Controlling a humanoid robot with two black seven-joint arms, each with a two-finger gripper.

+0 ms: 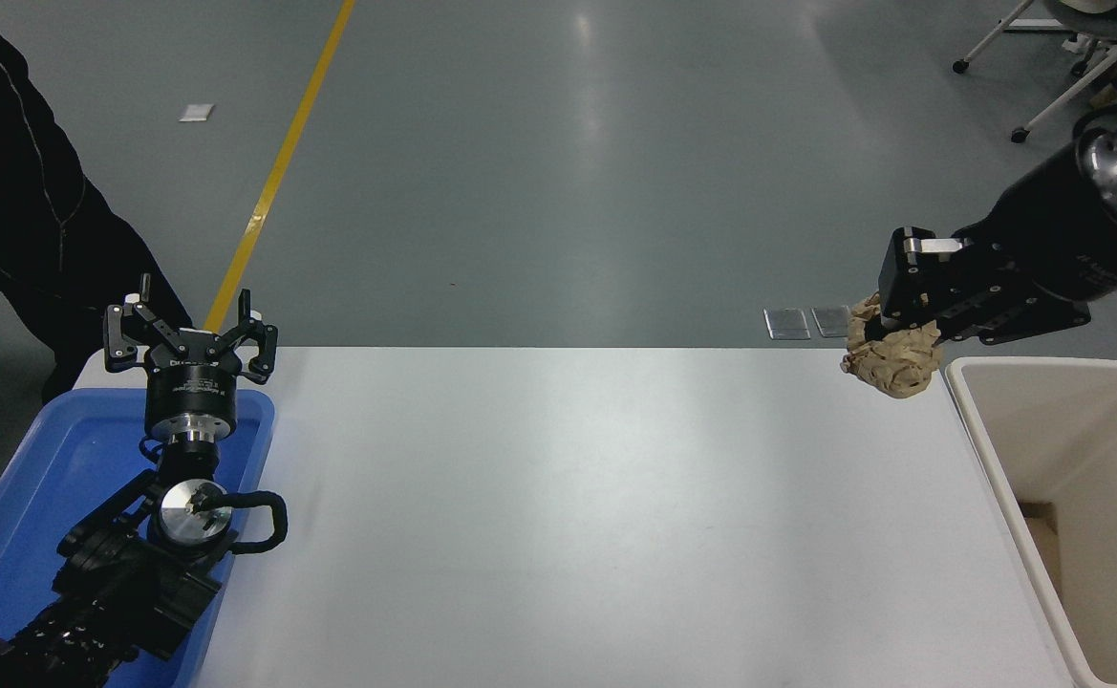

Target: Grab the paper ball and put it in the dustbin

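My right gripper (902, 320) comes in from the right edge, raised well above the table's far right corner, and is shut on the tan-brown paper ball (888, 361), which hangs below its fingers. The cream-beige dustbin (998, 459) stands off the table's right edge, just right of and below the ball. My left gripper (190, 330) is open and parked at the lower left, above the blue tray.
A shallow blue tray (32, 478) lies at the table's left edge under my left arm. A person in dark clothing (13, 220) stands at the far left. Chair legs (1045, 86) show at the top right. The white table (568, 516) runs between tray and bin.
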